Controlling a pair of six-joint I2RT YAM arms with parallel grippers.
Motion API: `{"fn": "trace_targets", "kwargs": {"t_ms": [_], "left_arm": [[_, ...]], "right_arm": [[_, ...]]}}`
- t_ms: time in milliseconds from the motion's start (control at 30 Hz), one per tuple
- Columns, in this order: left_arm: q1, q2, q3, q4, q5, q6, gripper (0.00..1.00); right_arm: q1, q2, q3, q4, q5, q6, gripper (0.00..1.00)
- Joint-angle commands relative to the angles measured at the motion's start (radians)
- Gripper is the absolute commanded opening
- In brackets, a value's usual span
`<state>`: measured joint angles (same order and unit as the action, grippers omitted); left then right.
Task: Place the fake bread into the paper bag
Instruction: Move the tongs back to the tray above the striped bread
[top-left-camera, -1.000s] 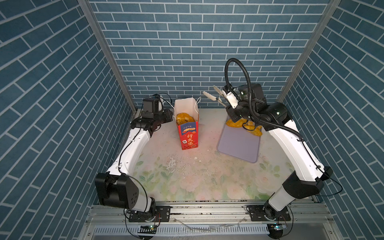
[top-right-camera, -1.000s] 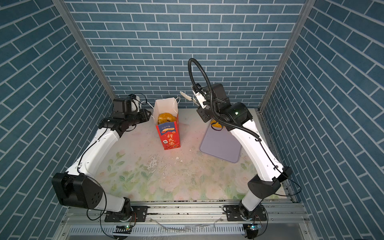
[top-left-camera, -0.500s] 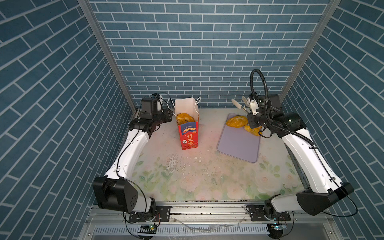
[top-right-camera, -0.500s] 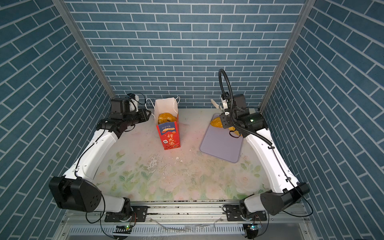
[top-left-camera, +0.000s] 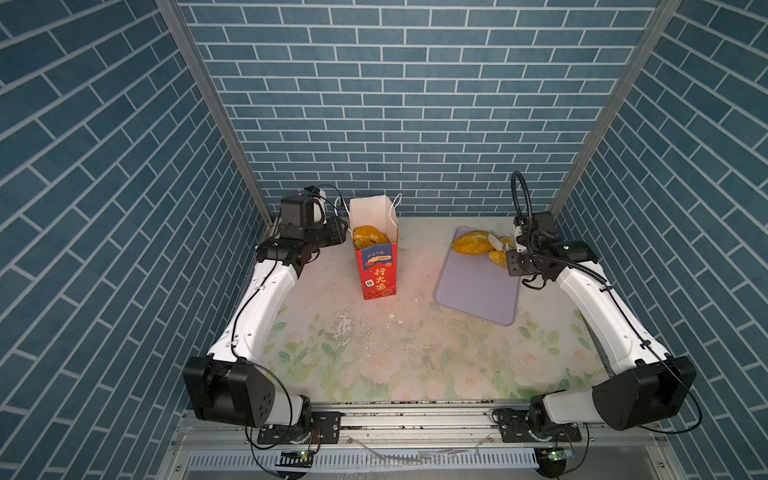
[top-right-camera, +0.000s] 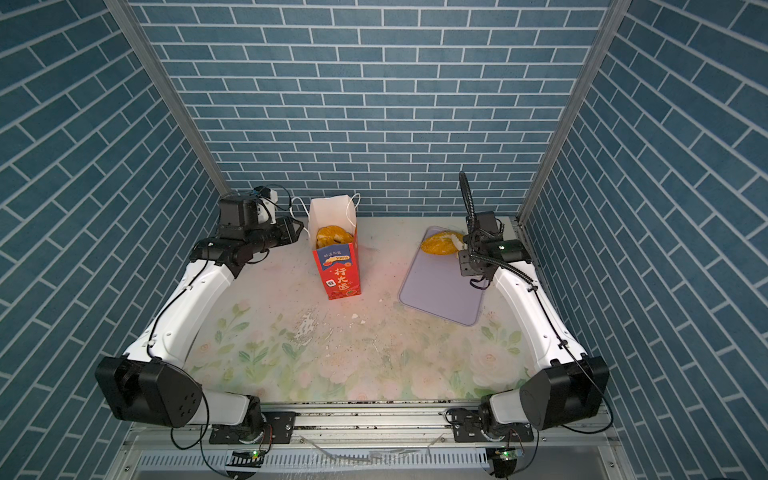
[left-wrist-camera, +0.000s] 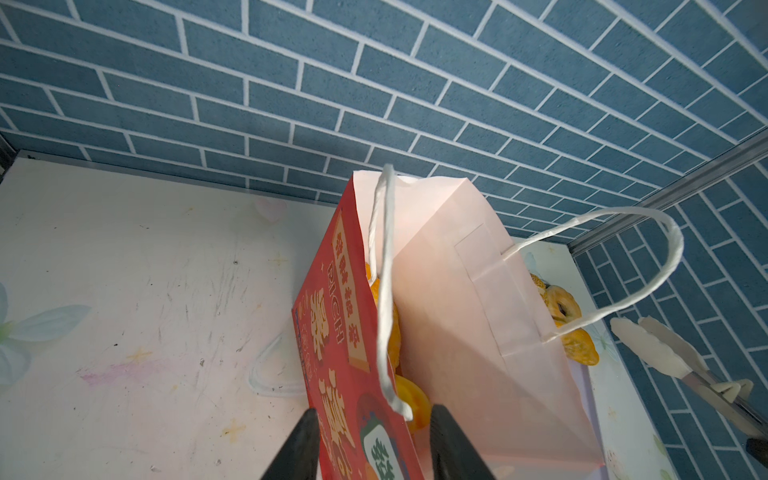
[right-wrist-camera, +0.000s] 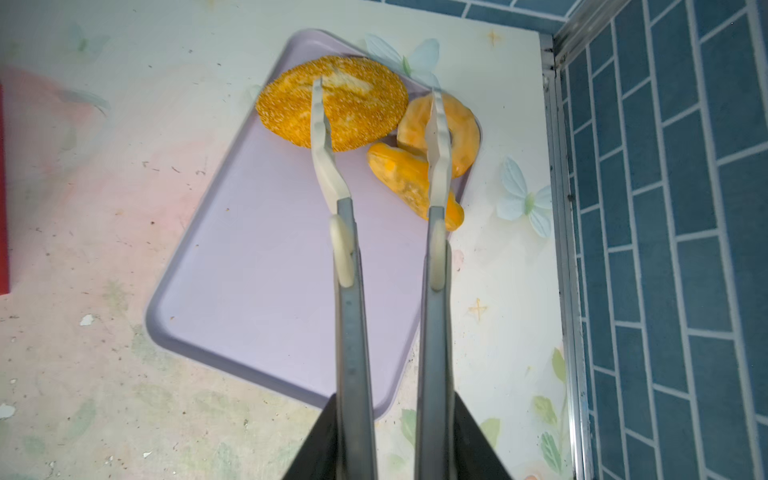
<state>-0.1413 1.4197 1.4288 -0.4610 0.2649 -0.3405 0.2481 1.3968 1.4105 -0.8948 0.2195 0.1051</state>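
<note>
Both top views: paper bag (top-left-camera: 376, 270) upright, fake bread (top-left-camera: 368, 237) inside, more on the lilac tray (top-right-camera: 440, 291). Left wrist: my left gripper (left-wrist-camera: 373, 413), jaws parted, straddles the bag's red wall. Right wrist: my right gripper (right-wrist-camera: 395, 415) clamps tongs (right-wrist-camera: 349, 291), tips spread above the tray's bread.

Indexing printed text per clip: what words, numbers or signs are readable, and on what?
"行大运": gold, front of the paper bag.
"100%": blue label above those characters.
"RICH": red side of the bag, left wrist view.
Other small print on the bag: too blurred.
</note>
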Motion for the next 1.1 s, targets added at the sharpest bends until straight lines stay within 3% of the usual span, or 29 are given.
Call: {"fn": "trace_targets", "kwargs": {"t_ms": [0, 567, 1067], "left_arm": [[0.0, -0.013, 0.009, -0.025, 0.011, 0.014, 0.46], [0.001, -0.009, 0.026, -0.03, 0.002, 0.014, 0.48], [-0.001, -0.011, 0.024, -0.03, -0.01, 0.013, 0.48]], "right_arm": [[-0.03, 0.017, -0.009, 0.061, -0.034, 0.047, 0.38], [-0.189, 0.157, 0.013, 0.083, -0.077, 0.035, 0.38], [-0.198, 0.284, 0.104, -0.013, -0.266, -0.098, 0.38]]}}
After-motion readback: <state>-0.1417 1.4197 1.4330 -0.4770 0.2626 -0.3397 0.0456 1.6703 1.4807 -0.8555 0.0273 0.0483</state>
